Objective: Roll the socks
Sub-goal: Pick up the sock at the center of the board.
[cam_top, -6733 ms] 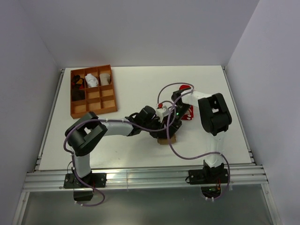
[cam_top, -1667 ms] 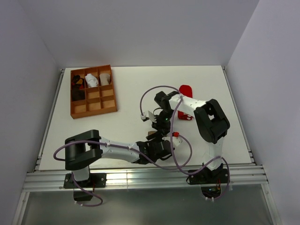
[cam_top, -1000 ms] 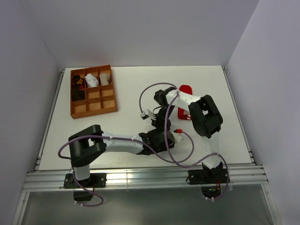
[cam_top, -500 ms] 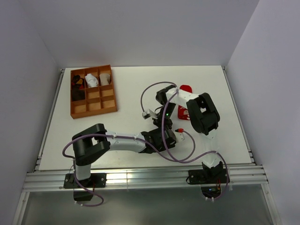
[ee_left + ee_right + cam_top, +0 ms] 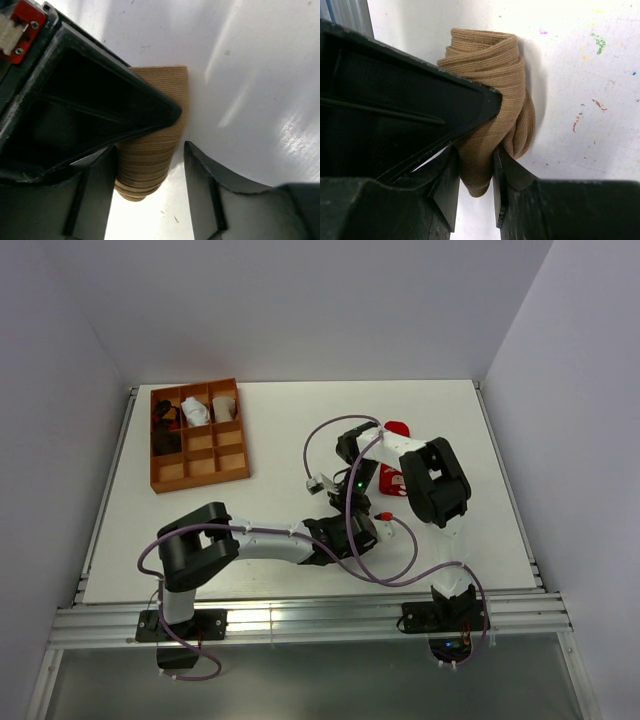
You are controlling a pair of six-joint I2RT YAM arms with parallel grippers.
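Rolled tan sock point(image 5: 495, 85) lies on white table point(image 5: 270, 440), about 5 o'clock from table centre, under both wrists. Right tool point(image 5: 472, 167) clenched on tan sock, pinching its lower part. Left tool point(image 5: 150, 187) released, straddling roll: one finger touching, other just apart. Red sock point(image 5: 396, 429) at 1 o'clock of roll. Divided tray point(image 5: 200, 483) at table's 10 o'clock.

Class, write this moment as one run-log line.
right fingers: shut on tan sock | left fingers: open, straddling same sock
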